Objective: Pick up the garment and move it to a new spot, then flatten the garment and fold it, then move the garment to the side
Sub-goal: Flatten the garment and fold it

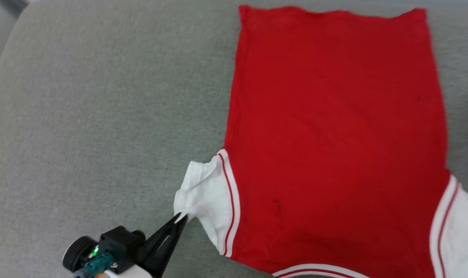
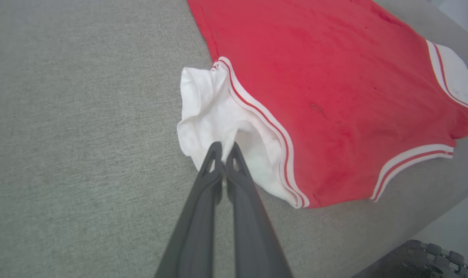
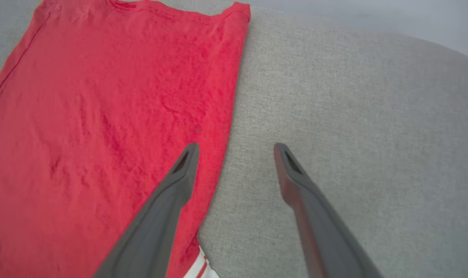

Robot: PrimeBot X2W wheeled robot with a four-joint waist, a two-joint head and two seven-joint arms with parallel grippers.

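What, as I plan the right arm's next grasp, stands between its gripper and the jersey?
Nothing visible. The right gripper is open, one finger over the red jersey, the other over the grey cushion beside its edge.

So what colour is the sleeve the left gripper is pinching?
The sleeve is white, with red-and-white striped trim; left wrist view shows it best.

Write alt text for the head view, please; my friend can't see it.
A red jersey with white sleeves lies spread flat on a grey fabric surface. At lower left, the robot's left gripper is shut on the edge of the crumpled white sleeve.
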